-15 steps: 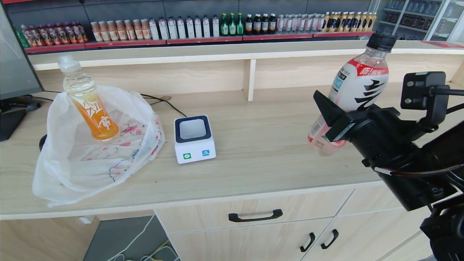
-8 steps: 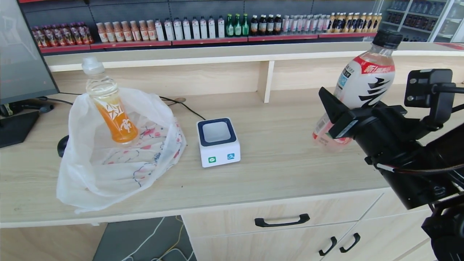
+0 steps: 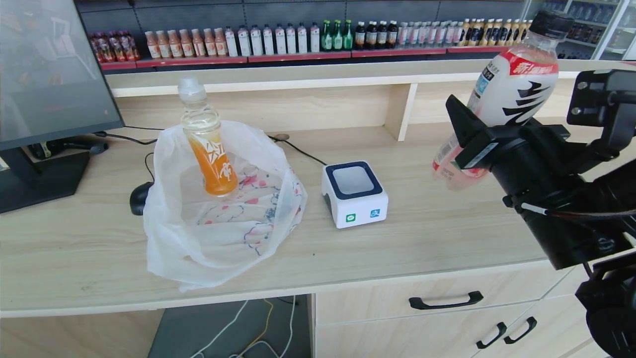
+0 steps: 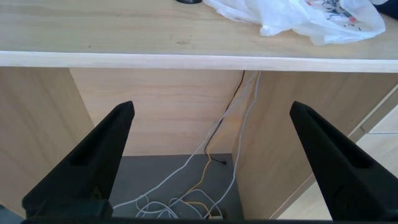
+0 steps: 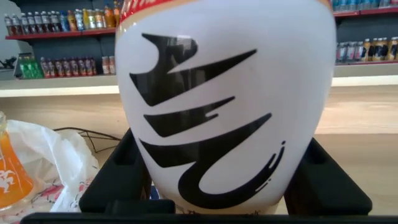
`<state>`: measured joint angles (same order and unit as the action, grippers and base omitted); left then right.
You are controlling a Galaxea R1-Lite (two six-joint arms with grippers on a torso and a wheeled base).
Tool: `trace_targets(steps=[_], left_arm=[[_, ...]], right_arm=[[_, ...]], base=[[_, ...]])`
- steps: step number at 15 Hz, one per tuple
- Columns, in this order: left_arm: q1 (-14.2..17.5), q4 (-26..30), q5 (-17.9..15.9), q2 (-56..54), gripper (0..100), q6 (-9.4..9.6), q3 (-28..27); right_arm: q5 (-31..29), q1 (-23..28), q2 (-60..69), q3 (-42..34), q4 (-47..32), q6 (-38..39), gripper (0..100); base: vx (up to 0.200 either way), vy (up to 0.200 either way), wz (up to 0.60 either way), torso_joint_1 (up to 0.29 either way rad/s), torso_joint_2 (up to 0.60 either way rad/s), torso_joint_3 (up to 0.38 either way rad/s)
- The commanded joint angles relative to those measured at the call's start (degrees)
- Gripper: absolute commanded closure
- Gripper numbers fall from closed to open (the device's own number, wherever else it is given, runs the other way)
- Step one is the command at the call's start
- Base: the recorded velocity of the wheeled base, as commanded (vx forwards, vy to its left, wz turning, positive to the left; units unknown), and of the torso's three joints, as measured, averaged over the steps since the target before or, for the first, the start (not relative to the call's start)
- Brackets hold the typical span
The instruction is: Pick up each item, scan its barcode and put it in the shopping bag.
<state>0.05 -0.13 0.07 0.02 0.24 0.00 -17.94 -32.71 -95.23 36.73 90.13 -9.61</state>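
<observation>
My right gripper [image 3: 489, 144] is shut on a white-labelled bottle [image 3: 502, 94] with a black cap, held tilted in the air above the counter's right side. That bottle [image 5: 227, 106] sits close up between the black fingers [image 5: 112, 180] in the right wrist view. The white scanner box [image 3: 354, 193] stands mid-counter, to the left of the held bottle. An orange drink bottle [image 3: 206, 144] stands upright inside the white shopping bag [image 3: 218, 209] on the left. My left gripper [image 4: 211, 155] hangs open below the counter edge, in front of the cabinet gap with cables.
A monitor [image 3: 49, 74] on a black stand sits at the far left, a black mouse [image 3: 139, 198] beside the bag. A raised wooden ledge [image 3: 298, 79] runs behind the counter, with a divider [image 3: 400, 112]. Drawers [image 3: 442, 303] lie below the counter front.
The head camera has swung left, shifting the whole scene rightwards. The held bottle sits a little higher in my right gripper's grasp area; bag and scanner have not moved on the counter.
</observation>
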Motion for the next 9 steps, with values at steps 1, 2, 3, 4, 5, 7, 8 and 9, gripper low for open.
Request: trace_targets(steps=[1,2,3,4,5,7,8,9], left_arm=[[0.0,0.0,0.0,0.0,0,0.11,0.0],[0.0,0.0,-0.1,0.0,0,0.11,0.0],[0.0,0.0,0.0,0.0,0,0.11,0.0],[0.0,0.0,-0.1,0.0,0,0.02,0.0],[0.0,0.0,-0.1,0.0,0,0.11,0.0],[0.0,0.0,0.0,0.0,0,0.02,0.0],[0.0,0.0,0.0,0.0,0,0.02,0.0],[0.0,0.0,0.0,0.0,0,0.11,0.0]], right_arm=[[0.0,-0.3,-0.4,0.4,-0.1,-0.1,100],[0.0,-0.9,-0.4,0.4,-0.1,-0.1,100],[0.1,-1.4,-0.6,0.4,-0.1,-0.2,100],[0.4,-1.3,-0.8,0.3,-0.2,-0.5,100],[0.5,-1.3,-0.9,0.3,-0.3,-0.6,100],[1.0,-1.4,-0.8,0.0,-0.7,-1.2,100],[2.3,-1.2,-0.8,-0.1,-0.7,-2.2,100],[3.1,-1.2,-0.9,0.4,-0.9,-4.4,100]], base=[[0.0,0.0,0.0,0.0,0.0,0.0],[0.0,0.0,0.0,0.0,0.0,0.0],[0.0,0.0,0.0,0.0,0.0,0.0],[0.0,0.0,0.0,0.0,0.0,0.0],[0.0,0.0,0.0,0.0,0.0,0.0],[0.0,0.0,0.0,0.0,0.0,0.0],[0.0,0.0,0.0,0.0,0.0,0.0],[0.0,0.0,0.0,0.0,0.0,0.0]])
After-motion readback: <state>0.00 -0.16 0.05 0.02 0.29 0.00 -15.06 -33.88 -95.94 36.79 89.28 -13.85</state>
